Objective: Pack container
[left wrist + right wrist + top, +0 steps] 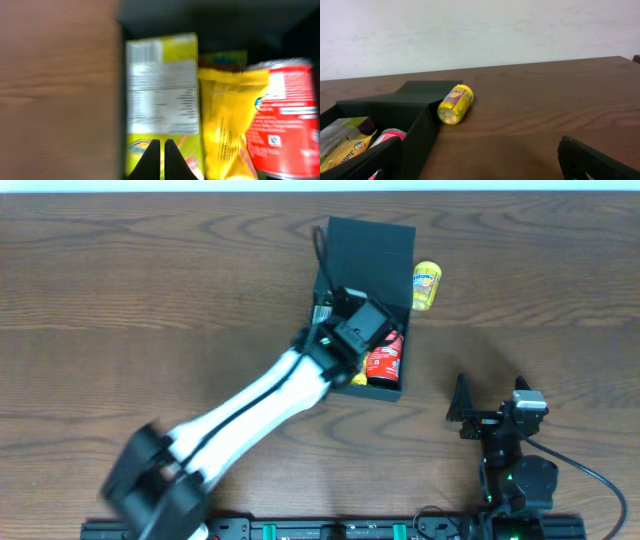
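the left arm [270,395] is covering most of the inside of the container [370,240] in the overhead view. the left wrist view is blurring (print on the yellow-green carton [161,85] is unreadable), and its right edge is cutting off the red can [285,120].

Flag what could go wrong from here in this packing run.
The yellow jar lies on its side outside the container, so it may roll if nudged. The shut left gripper hangs close over the carton inside; withdrawing could snag it. The container looks crowded, so the jar may not fit.
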Motion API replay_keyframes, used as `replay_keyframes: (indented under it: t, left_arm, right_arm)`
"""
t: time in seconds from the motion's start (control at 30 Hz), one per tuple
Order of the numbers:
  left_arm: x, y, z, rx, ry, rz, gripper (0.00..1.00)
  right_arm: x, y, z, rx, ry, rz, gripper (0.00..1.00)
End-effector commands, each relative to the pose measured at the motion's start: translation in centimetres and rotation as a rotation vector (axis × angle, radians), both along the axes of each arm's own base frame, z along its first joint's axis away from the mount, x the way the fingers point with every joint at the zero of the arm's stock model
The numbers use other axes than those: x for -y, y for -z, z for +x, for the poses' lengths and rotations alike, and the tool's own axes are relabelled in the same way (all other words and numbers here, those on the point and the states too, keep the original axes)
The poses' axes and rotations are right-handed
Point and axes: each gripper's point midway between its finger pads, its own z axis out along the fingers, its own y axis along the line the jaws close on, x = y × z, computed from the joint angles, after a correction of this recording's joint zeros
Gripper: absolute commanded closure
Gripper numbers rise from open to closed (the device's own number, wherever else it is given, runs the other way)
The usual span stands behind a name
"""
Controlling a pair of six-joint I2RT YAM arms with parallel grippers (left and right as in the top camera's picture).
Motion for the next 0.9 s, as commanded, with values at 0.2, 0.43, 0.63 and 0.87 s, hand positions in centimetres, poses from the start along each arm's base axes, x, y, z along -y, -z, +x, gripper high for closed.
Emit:
replay_keyframes:
  t: [0.2, 0.43, 0.63, 0.87]
  left_arm:
    - [-8.0, -7.4, -2.6, 0.070, -0.129, 0.004, 0.94]
    - [-14.7, -10.4, -3.9, 0.032, -0.202, -0.094, 0.89]
    - [-24.0, -12.4, -4.5, 0.092, -0.496, -0.114, 0.14]
    - [-28.1, -11.9, -4.6, 0.074, -0.679, -0.167, 0.05]
  right_arm:
    - [-0.3, 0.1, 0.0, -0.001, -0.011, 0.012, 0.01]
    - [-0.3, -0.1, 0.0, 0.005, -0.011, 0.012, 0.01]
    - [-0.1, 0.0, 0.0, 0.002, 0.001, 0.005, 0.01]
    - [-0.1, -2.5, -0.2, 0.063, 0.003, 0.084, 0.01]
